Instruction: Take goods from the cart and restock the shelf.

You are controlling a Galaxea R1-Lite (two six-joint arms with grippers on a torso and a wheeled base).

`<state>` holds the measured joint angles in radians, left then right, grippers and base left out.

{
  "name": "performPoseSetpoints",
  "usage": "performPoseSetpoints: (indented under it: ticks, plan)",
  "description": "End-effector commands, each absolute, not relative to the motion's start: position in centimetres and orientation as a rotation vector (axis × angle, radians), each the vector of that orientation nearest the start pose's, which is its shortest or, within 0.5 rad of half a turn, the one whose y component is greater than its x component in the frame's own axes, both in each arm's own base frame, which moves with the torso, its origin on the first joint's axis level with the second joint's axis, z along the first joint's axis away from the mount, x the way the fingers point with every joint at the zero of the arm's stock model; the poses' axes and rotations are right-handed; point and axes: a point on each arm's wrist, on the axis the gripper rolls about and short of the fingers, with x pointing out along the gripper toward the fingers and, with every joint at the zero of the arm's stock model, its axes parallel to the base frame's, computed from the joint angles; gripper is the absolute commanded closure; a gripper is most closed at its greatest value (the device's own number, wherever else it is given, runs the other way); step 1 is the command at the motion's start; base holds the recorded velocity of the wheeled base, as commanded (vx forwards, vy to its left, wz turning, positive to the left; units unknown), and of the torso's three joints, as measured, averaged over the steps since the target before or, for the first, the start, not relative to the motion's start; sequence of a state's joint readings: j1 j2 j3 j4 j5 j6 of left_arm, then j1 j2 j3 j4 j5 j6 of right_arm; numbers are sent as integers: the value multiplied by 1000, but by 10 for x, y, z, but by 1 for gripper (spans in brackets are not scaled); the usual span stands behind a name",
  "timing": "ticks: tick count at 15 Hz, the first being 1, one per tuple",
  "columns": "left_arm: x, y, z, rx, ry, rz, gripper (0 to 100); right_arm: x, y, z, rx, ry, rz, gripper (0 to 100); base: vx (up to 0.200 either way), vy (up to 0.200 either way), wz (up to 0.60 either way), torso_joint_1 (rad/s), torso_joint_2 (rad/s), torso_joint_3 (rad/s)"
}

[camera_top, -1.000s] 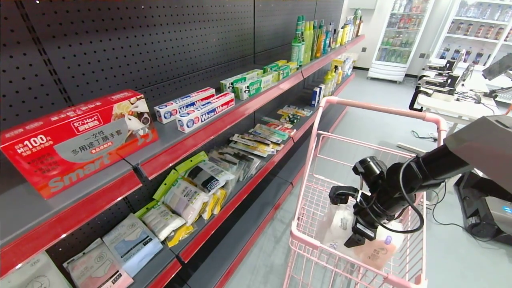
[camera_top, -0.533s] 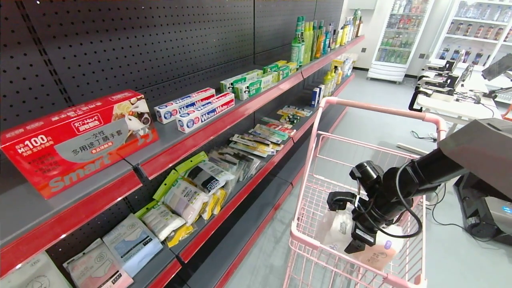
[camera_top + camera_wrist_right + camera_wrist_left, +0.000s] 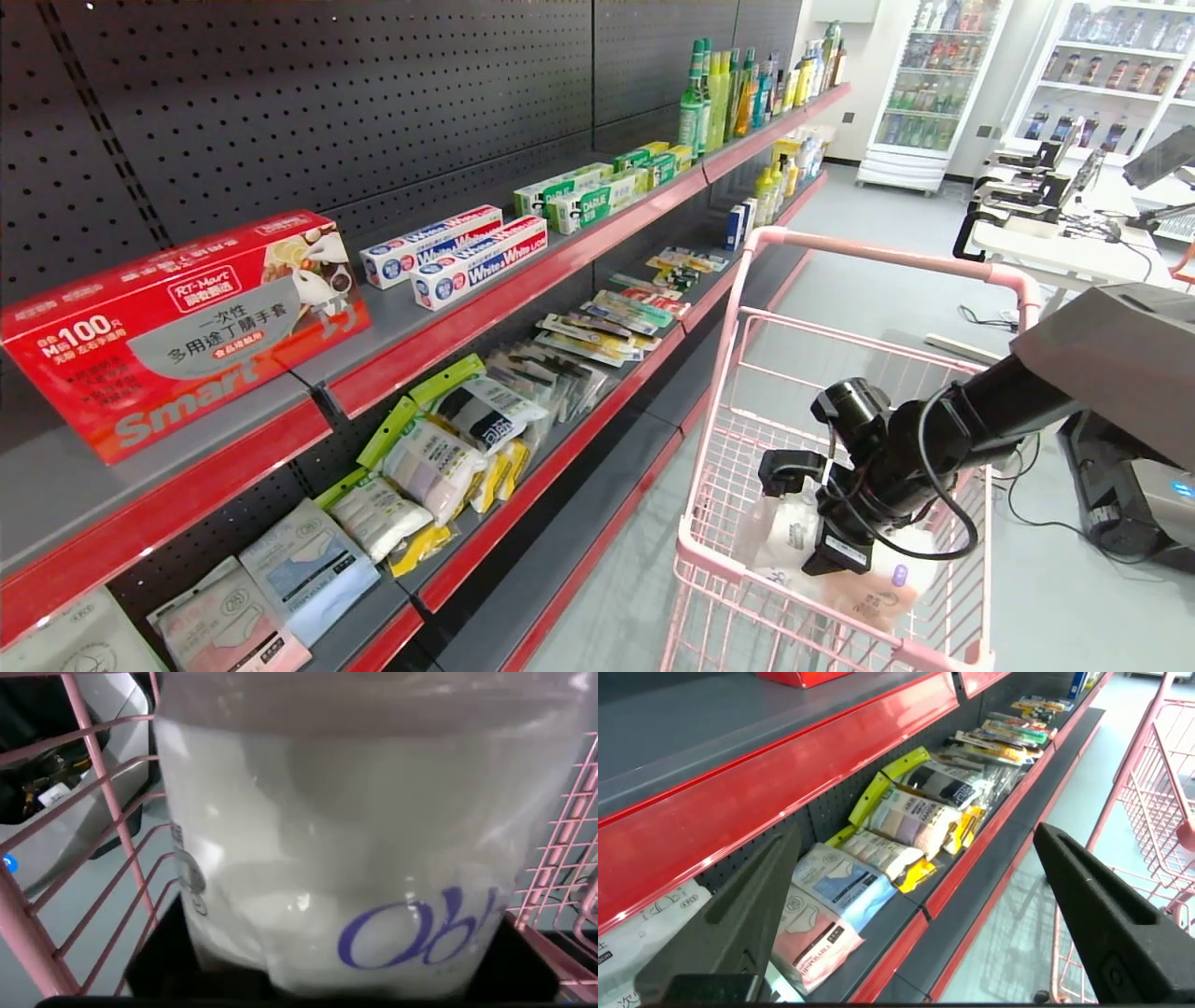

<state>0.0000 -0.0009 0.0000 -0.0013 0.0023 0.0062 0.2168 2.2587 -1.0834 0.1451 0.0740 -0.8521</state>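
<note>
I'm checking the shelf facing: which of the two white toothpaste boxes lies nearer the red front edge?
The front toothpaste box, closest to the red edge; the rear toothpaste box lies behind it, toward the pegboard.

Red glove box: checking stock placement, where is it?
Head view, far left: the red glove box sits on the top shelf, beside the toothpaste boxes.

A smooth grey floor runs down the aisle to a white wall at the far end. Against that wall stands a glass-door cooler filled with bottles, and beside it a brightly lit white rack holds more bottles. Nearer is a white table carrying dark equipment. A cable lies on the floor below it.
</note>
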Motion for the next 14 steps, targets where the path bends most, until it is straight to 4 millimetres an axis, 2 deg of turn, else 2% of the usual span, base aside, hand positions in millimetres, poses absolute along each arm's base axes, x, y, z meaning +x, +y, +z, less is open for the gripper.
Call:
performPoseSetpoints:
  ticks: [1, 4, 6, 8, 9, 12, 13, 14]
  plan:
    - [-23, 0, 76, 6, -2, 3, 0, 341, 76, -5, -798, 1159, 802, 100, 0, 0, 0, 0, 0, 0]
    - [-23, 0, 76, 6, -2, 3, 0, 342, 68, 12, -771, 1136, 744, 100, 0, 0, 0, 0, 0, 0]
    - [-23, 0, 76, 6, -2, 3, 0, 346, 53, 50, -739, 1076, 563, 100, 0, 0, 0, 0, 0, 0]
    - [-23, 0, 76, 6, -2, 2, 0, 346, 50, 56, -733, 1063, 539, 100, 0, 0, 0, 0, 0, 0]
    - [-23, 0, 76, 6, -2, 3, 0, 335, 23, 102, -711, 971, 402, 100, 0, 0, 0, 0, 0, 0]
    - [-23, 0, 76, 6, -2, 3, 0, 311, 5, 142, -678, 884, 269, 100, 0, 0, 0, 0, 0, 0]
    - [-23, 0, 76, 6, -2, 3, 0, 298, 5, 166, -580, 779, 186, 100, 0, 0, 0, 0, 0, 0]
    - [-23, 0, 76, 6, -2, 3, 0, 290, 8, 182, -480, 681, 127, 100, 0, 0, 0, 0, 0, 0]
